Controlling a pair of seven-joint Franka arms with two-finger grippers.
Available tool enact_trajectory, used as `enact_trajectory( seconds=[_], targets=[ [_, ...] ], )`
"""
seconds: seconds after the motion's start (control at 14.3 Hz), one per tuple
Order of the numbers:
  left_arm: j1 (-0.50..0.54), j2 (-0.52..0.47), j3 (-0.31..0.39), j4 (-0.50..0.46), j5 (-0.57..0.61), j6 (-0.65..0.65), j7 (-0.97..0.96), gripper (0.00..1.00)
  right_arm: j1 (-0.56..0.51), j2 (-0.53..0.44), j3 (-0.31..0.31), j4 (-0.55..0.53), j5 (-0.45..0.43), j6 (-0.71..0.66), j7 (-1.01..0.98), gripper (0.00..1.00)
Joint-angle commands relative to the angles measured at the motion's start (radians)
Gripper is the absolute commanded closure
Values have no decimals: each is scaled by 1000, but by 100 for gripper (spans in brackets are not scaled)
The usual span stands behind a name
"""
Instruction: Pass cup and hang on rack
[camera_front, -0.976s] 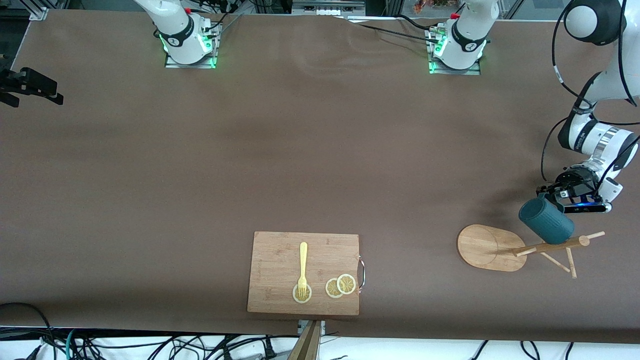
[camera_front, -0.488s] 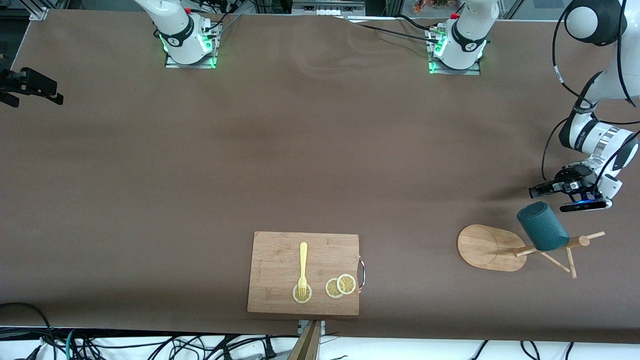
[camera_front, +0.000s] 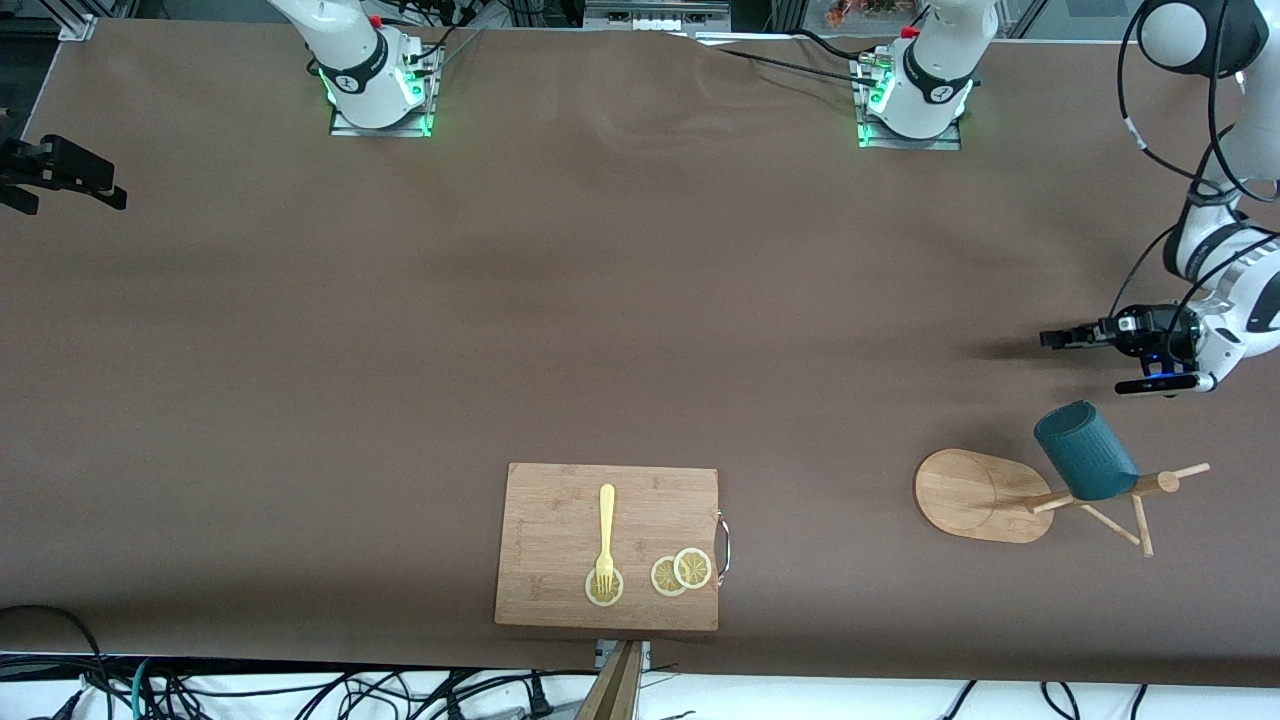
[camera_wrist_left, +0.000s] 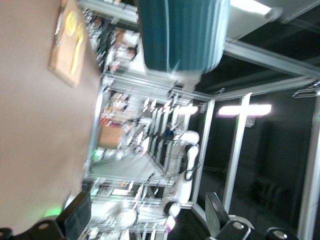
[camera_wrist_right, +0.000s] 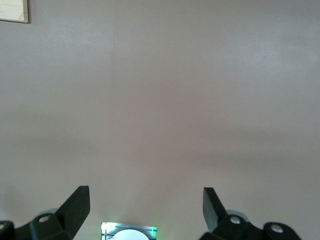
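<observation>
The dark teal ribbed cup (camera_front: 1085, 450) hangs on a peg of the bamboo rack (camera_front: 960, 490), mouth tilted up, at the left arm's end of the table. My left gripper (camera_front: 1050, 338) is open and empty, apart from the cup and over bare table. In the left wrist view the cup (camera_wrist_left: 182, 35) shows past my left gripper (camera_wrist_left: 147, 210), with nothing between the fingers. My right gripper (camera_wrist_right: 146, 200) is open and empty over bare table near its own base, and that arm waits.
A rectangular wooden cutting board (camera_front: 608, 545) lies near the front edge with a yellow fork (camera_front: 605, 535) and lemon slices (camera_front: 682, 572) on it. The brown tabletop stretches wide between the board and the arm bases. Cables hang along the front edge.
My left gripper has let go of the cup and drawn back from it, away from the rack. The cup has settled a little on its peg. The right arm has not moved.
</observation>
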Motion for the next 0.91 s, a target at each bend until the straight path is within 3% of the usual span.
enact_trajectory(
  seconds=[0.0,0.42,0.84],
  targets=[
    [-3,-124,21,-9,176,-11,14,0,7,-6,-7,3,2,-11,6,0],
    [-68,-382,26,-9,500,75,5,0,7,-6,-9,3,2,-11,6,0],
    [-290,-597,26,-9,789,300,-78,0,7,-6,-9,3,2,-11,6,0]
  ],
)
